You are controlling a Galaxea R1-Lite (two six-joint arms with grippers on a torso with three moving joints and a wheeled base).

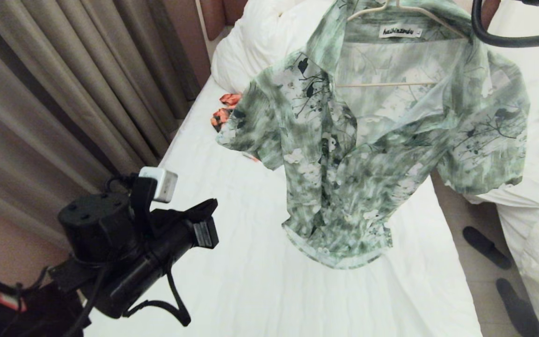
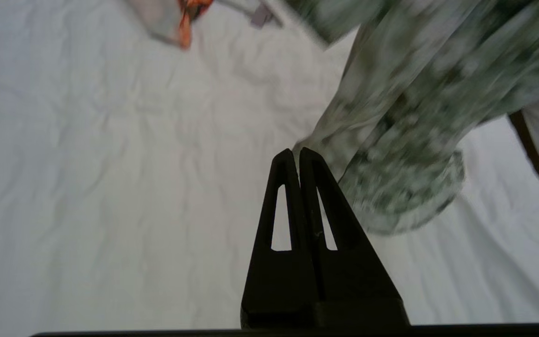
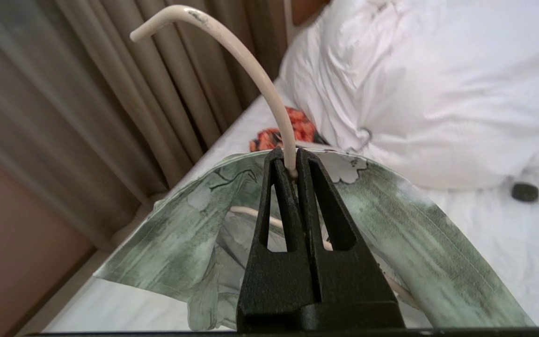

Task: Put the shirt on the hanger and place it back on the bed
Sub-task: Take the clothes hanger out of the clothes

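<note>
Your pale green floral button-up shirt point(image 1: 372, 140) hangs on the thin cream wire hanger point(image 1: 386, 84), in the air above the white-sheeted bed point(image 1: 232, 210), its hem near the sheet. Right gripper point(image 3: 291, 164): jaws clamped on the slim hook. Left gripper point(image 2: 296, 157): jaws closed, empty, beside the hem. Risk, as judged: the open front could slide off a shoulder if you tilt the hanger while lowering; the orange-and-black garment point(image 1: 225, 112) could get covered.
</note>
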